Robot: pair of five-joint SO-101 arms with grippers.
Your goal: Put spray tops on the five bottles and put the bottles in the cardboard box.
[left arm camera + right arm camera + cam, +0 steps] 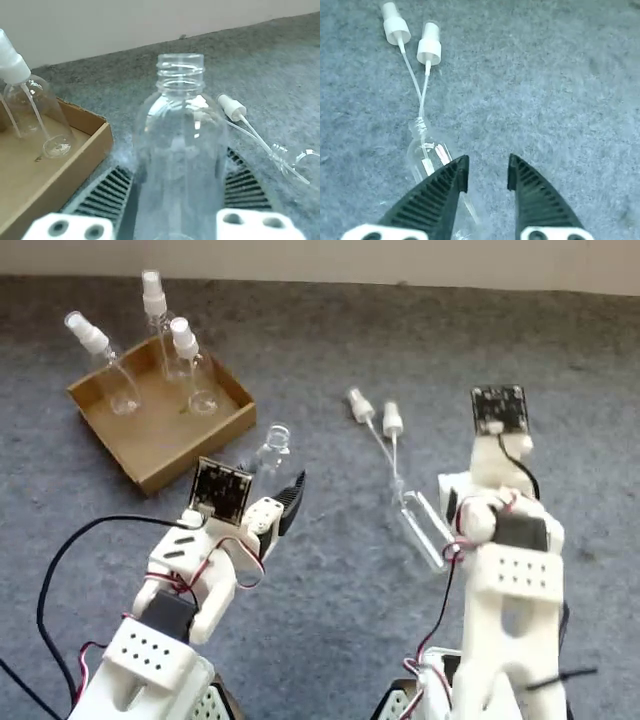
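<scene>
Item 1, cardboard box (pixel 200 452): you find it on the grey carpet (pixel 330 580) at the far left, with three capped bottles (pixel 192 370) standing upright inside, spray tops on. Item 2, open bottle (pixel 272 447): upright, neck bare, just beside the box's near right corner. Your left gripper (pixel 177 197) has it, one ribbed jaw against each side of the clear body, closed only to the bottle's width. Item 3, lying bottle (pixel 427 152): on its side on the carpet in front of your right arm, well apart from the box, neck pointing away from the arm. Item 4, two loose spray tops (pixel 395 27) (pixel 429 45): side by side on the carpet beyond that neck, their thin tubes converging on it (at least one tube runs inside the bottle; you cannot tell for the second). Item 5, right gripper (pixel 487 172): it hangs low over the lying bottle, jaws parted by a narrow gap and holding nothing. One jaw covers the bottle's base end, the other stands over bare carpet beside it.
</scene>
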